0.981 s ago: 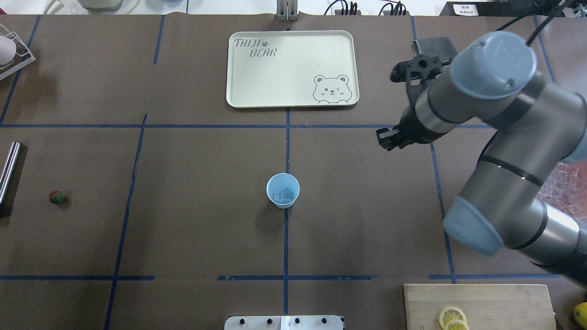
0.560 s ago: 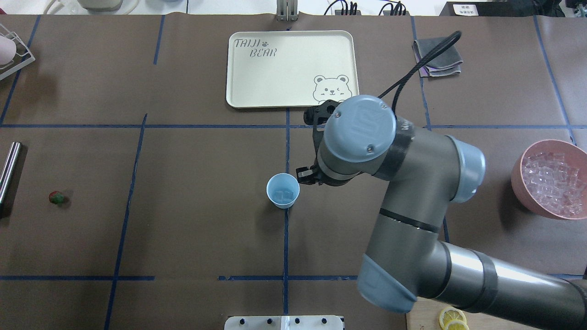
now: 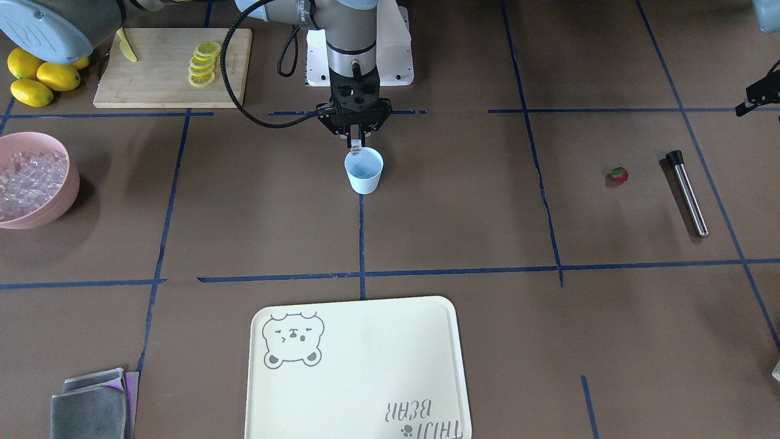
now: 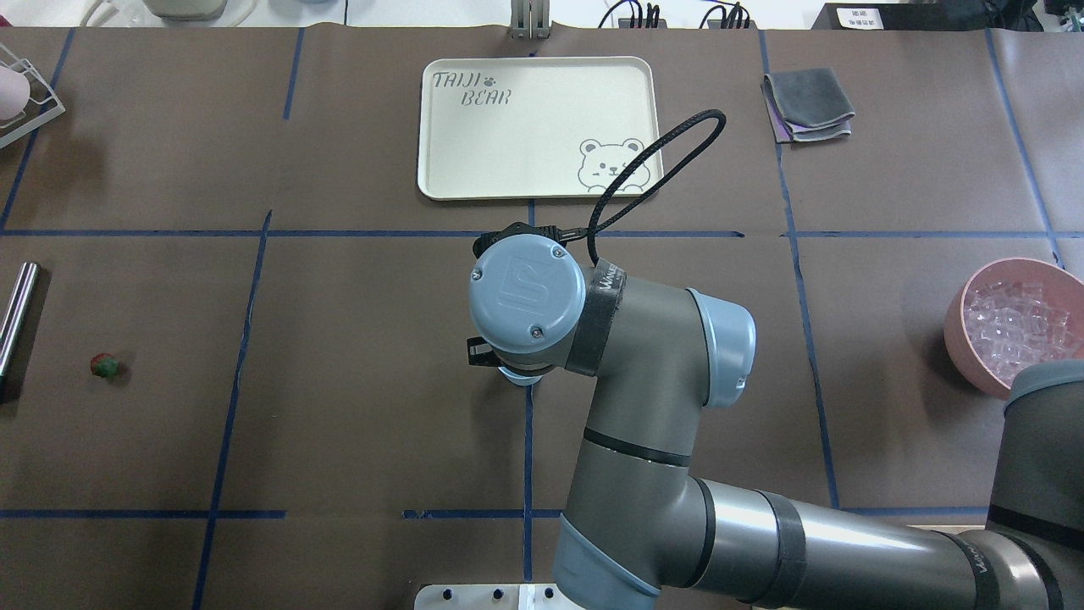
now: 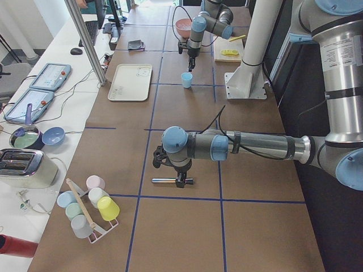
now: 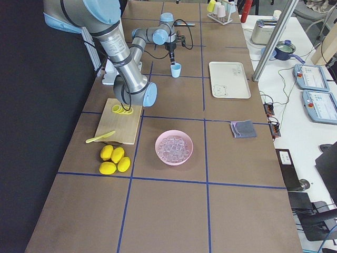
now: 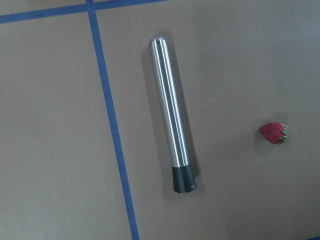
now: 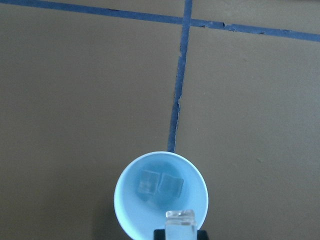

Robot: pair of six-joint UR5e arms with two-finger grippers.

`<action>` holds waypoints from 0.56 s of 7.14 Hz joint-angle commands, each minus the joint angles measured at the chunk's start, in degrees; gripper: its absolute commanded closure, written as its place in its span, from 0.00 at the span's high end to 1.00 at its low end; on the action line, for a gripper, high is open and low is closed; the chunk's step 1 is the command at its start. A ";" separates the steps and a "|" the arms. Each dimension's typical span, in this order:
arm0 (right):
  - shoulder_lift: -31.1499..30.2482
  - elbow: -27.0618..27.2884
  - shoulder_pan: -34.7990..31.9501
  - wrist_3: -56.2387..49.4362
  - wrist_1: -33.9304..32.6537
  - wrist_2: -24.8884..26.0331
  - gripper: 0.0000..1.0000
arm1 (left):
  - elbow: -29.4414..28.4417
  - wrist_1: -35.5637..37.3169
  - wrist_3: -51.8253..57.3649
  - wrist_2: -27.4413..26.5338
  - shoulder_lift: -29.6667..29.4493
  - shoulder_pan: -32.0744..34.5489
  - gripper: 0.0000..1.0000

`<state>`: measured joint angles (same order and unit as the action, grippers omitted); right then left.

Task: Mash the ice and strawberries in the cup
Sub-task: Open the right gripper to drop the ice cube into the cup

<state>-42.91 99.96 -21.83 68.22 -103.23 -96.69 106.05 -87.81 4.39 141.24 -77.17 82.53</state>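
The pale-blue cup (image 3: 364, 172) stands mid-table with two ice cubes (image 8: 161, 184) lying in it. Just above its rim on the robot's side, my right gripper (image 3: 356, 141) is shut on one more ice cube (image 8: 180, 221). From overhead the right wrist covers all but a sliver of the cup (image 4: 522, 378). The strawberry (image 3: 619, 174) lies far off on my left side, also in the left wrist view (image 7: 273, 132). My left gripper (image 5: 177, 175) hovers over that area; its fingers do not show clearly.
A steel muddler (image 7: 170, 115) lies beside the strawberry. A pink bowl (image 3: 68, 183) of ice sits on my right side. The cream bear tray (image 4: 440, 127), grey cloths (image 4: 809, 102), cutting board (image 3: 158, 79) with lemon slices, and lemons (image 3: 36, 76) lie around.
My right arm has swung in from the back right of the table to directly over the cup and now hides it from overhead. The strawberry and muddler have not moved.
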 commanded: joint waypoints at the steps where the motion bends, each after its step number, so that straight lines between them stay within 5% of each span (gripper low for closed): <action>1: 2.30 -3.62 0.20 0.42 0.13 0.71 0.01 | -0.05 0.01 0.00 0.00 0.00 0.00 1.00; 2: 2.30 -3.63 0.20 0.42 0.13 0.71 0.07 | -0.05 0.01 0.00 0.00 0.00 0.00 1.00; 4: 2.13 -3.54 0.38 0.95 0.13 0.62 0.99 | -0.05 0.01 0.00 0.00 0.00 0.00 1.00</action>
<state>-40.74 96.43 -21.56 68.80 -103.10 -96.04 106.00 -87.80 4.39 141.24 -77.17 82.53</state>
